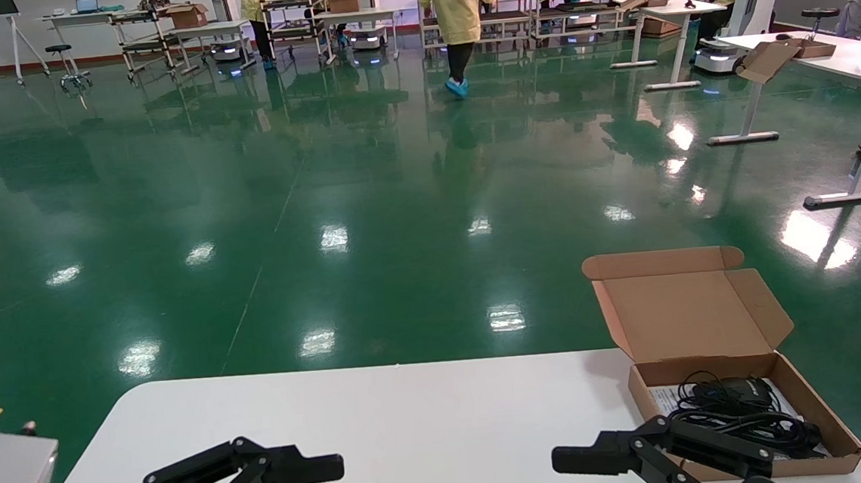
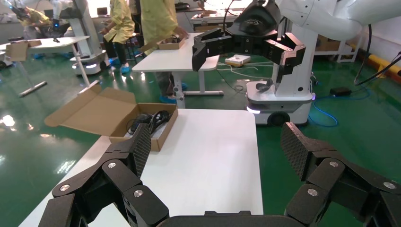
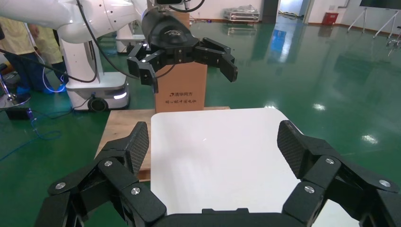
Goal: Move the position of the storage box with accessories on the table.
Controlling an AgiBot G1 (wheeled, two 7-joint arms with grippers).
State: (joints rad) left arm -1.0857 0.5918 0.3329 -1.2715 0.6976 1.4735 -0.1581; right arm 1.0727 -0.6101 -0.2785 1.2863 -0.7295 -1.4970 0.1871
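The storage box (image 1: 813, 404) lies open at the right end of the white table (image 1: 412, 409), its lid (image 1: 686, 314) leaning back past the far edge. Inside are a black power adapter with coiled cable (image 1: 737, 402) and a white printed sheet (image 1: 665, 399). The box also shows in the left wrist view (image 2: 116, 113). My right gripper (image 1: 605, 464) is open and empty, hovering just left of the box's near corner. My left gripper (image 1: 295, 478) is open and empty over the table's near left. Both wrist views show wide-apart jaws over the bare tabletop: left gripper (image 2: 217, 151), right gripper (image 3: 213, 146).
A tall cardboard carton (image 3: 182, 90) stands on a wooden board (image 3: 125, 127) off the table's left end. A white robot base (image 2: 283, 101) stands off its right end. Green floor lies beyond; farther off are other tables (image 1: 826, 47) and people in yellow coats (image 1: 456, 12).
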